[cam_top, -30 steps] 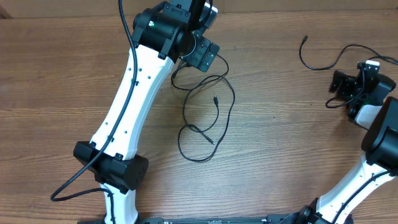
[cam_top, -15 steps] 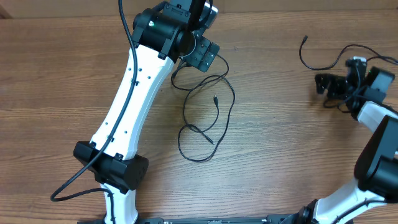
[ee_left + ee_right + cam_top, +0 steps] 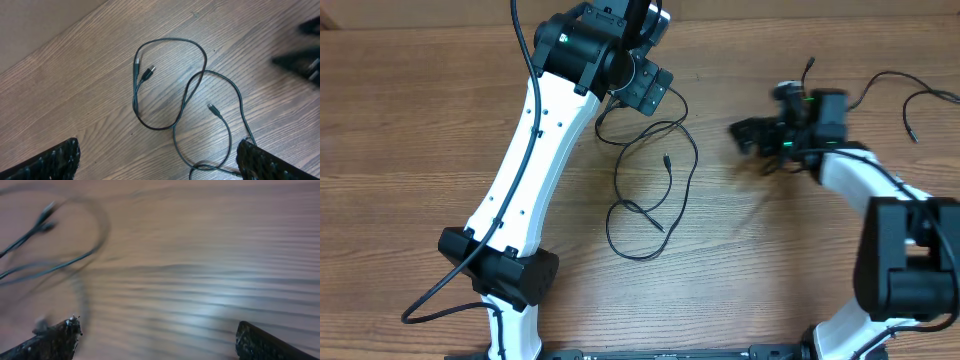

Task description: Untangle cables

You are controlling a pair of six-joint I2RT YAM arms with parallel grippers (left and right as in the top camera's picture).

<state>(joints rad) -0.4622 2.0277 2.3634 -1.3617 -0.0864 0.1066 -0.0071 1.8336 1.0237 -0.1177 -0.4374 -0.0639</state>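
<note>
a: largest entry first?
b: one brown wood-grain table (image 3: 410, 110). it filled every view.

a: then the arms?
b: left white-and-black jointed arm (image 3: 535, 160): it ran from the near edge up to the far middle of the table. right white-and-black jointed arm (image 3: 865, 180): it bent in from the near right corner toward the middle, and its head was blurred.

a: grippers, and their state?
b: left gripper (image 3: 157, 162): its black fingers (image 3: 50, 162) stood spread as wide as they go, at the two lower corners of its wrist view. it held nothing and hung over the loops below. right gripper (image 3: 752, 133): it pointed left over bare wood, near the right side of those loops. its fingers (image 3: 265, 342) were likewise spread wide, with nothing between them.

a: the cables?
b: tangled thin black cords (image 3: 694, 165): they lay flat on the table's middle in overlapping loops, under and just in front of the left gripper. loose wavy black cord (image 3: 890, 73): it lay at the far right, partly behind the right arm and well apart from the loops. short black strand (image 3: 920, 96): it lay at the right edge. i could not tell whether it joined the wavy one.

a: smallest items?
b: a pair of small plug ends (image 3: 142, 69), side by side on the tangle's upper left in the left wrist view. a single small plug end (image 3: 210, 106) lay inside a loop. the right wrist view gave only blurred dark strands (image 3: 50, 266) at its left.
</note>
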